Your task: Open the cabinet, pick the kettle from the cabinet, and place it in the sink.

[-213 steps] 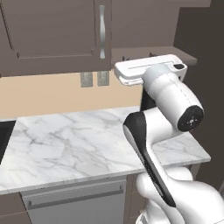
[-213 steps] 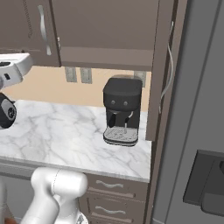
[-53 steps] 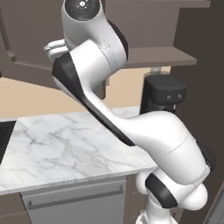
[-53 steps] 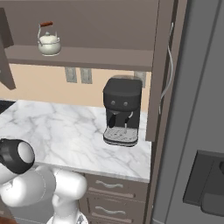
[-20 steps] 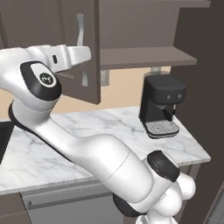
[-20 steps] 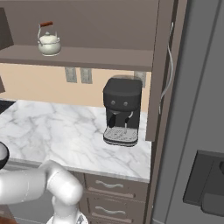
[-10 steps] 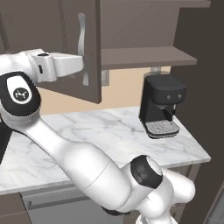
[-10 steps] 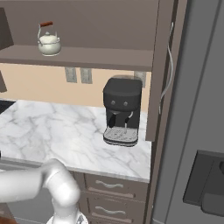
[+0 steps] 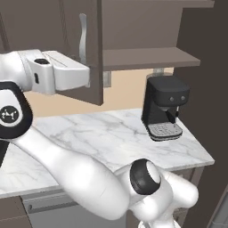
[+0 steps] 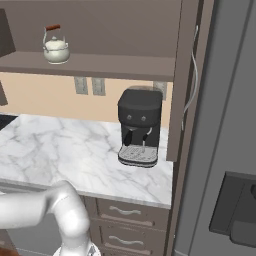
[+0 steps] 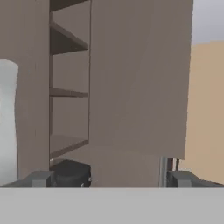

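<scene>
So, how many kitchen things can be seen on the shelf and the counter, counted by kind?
Kettle on the cabinet shelf: 1
Coffee machine on the marble counter: 1
Total: 2

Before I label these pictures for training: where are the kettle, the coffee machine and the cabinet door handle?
kettle (image 10: 55, 50), right base view, on its rounded body.
coffee machine (image 9: 164, 100), left base view, on its black front.
cabinet door handle (image 9: 82, 38), left base view, mid-handle.

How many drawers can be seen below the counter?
2: both drawers sit under the counter below the coffee machine, one above the other. More may be hidden lower down.
</scene>
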